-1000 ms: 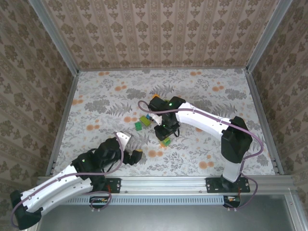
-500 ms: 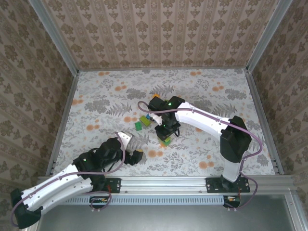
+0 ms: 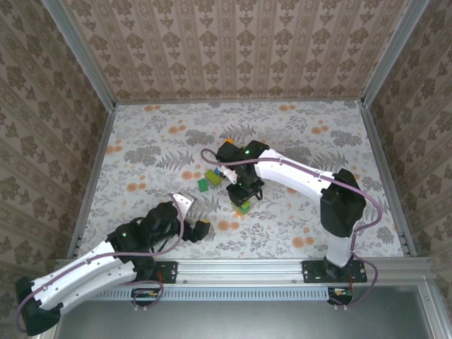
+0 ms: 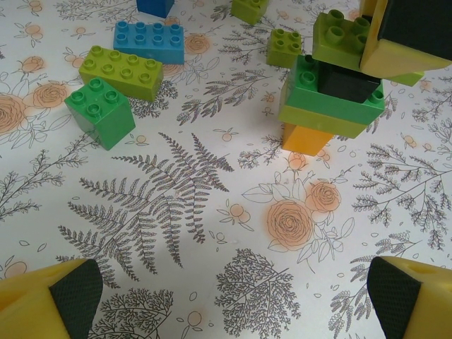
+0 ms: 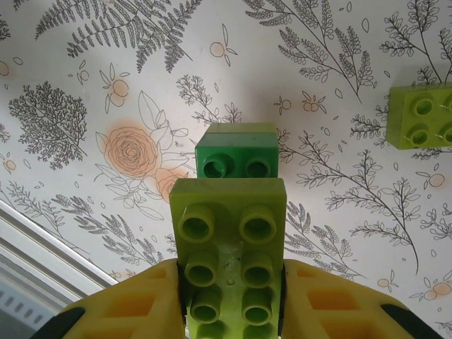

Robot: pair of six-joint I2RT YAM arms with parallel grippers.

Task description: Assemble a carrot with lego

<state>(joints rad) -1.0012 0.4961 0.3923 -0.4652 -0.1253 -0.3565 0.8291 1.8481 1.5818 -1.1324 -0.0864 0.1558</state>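
The partly built carrot stands on the floral mat: an orange brick at the bottom, then a lime layer and a dark green layer. In the top view this stack sits just in front of my right gripper. My right gripper is shut on a lime two-by-four brick, held over the stack. The dark green brick pokes out beyond it. My left gripper is open over bare mat, near the stack, and holds nothing.
Loose lego lies left of the stack: a blue brick, a long lime brick, a green brick and a small lime brick. Another lime brick lies on the mat. Walls ring the mat.
My right gripper has shifted very slightly over the stack with the lime brick still held. The left arm has not moved.
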